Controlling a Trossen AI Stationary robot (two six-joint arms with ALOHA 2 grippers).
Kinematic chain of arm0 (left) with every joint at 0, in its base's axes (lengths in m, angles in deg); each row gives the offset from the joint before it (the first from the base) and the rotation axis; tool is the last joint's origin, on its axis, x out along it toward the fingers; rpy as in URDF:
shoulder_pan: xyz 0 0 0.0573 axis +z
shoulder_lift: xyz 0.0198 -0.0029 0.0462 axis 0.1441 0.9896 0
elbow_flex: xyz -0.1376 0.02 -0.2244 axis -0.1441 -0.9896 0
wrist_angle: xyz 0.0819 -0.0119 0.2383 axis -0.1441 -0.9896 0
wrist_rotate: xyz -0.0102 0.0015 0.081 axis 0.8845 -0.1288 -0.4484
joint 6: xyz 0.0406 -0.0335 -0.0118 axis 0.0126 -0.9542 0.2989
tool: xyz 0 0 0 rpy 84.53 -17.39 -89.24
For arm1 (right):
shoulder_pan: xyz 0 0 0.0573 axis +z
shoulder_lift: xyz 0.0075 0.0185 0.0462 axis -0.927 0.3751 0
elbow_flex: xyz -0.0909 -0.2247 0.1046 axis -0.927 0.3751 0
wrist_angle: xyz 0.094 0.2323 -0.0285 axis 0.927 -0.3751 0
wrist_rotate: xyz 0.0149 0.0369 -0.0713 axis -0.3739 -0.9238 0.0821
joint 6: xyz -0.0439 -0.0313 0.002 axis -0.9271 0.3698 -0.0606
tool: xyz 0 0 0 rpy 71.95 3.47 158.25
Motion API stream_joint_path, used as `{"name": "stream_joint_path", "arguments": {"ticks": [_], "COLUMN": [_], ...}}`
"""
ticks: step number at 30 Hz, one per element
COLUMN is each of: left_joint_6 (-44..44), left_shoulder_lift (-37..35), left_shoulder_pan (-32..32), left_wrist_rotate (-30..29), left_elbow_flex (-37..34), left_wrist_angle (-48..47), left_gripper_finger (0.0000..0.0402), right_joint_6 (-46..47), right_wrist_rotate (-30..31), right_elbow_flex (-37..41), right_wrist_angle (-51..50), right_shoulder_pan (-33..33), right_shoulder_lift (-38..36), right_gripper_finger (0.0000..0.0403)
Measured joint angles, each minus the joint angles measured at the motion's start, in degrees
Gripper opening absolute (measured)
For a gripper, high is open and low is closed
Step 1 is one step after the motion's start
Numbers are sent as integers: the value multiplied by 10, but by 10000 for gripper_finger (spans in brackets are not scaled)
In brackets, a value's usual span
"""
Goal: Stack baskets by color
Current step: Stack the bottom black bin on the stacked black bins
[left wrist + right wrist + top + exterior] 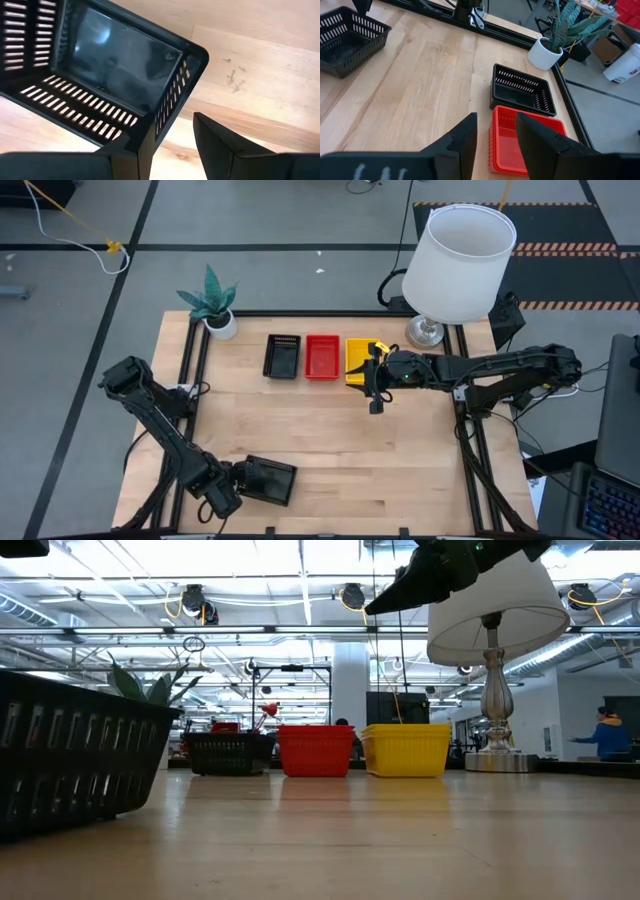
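Note:
A black basket [272,480] sits by the table's near edge, left of the middle, and fills the left of the low view [70,755]. My left gripper [232,494] points down at its left end, open. In the left wrist view the basket's corner [147,142] stands between the fingers [172,150]. In a row near the far edge stand another black basket [283,356], a red one [322,356] and a yellow one [355,350]. My right gripper [375,402] hangs open above the table, just in front of the yellow basket, with nothing between its fingers [496,135]. My left gripper stands astride the near black basket's corner rim [150,135], coming from above. Bare wood shows between the basket's short wall and one finger [220,145]. The other finger [100,165] merges with the dark rim, so I cannot tell whether it touches.
A lamp with a white shade [458,265] stands at the far right corner and a potted plant [212,302] at the far left corner. Bare wood [340,440] lies between the row and the near basket. A person [608,735] stands far off in the room.

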Motion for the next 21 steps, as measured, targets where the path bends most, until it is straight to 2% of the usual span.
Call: {"name": "stream_joint_path", "arguments": {"ticks": [9,16,21], "left_joint_6": [6,19,23], "left_shoulder_lift": [0,0,0], "left_shoulder_pan": [0,7,17], "left_wrist_rotate": [-1,-6,-16], "left_elbow_flex": [-24,-51,-55], "left_wrist_angle": [16,80,95], "left_gripper_finger": [135,134,92], "right_joint_6": [-2,-4,-4], "right_wrist_rotate": [0,0,0], "right_elbow_flex": [0,0,0], "right_wrist_angle": [0,0,0], "right_shoulder_pan": [0,0,0], "right_shoulder_lift": [0,0,0], "right_gripper_finger": [130,130,130]}}
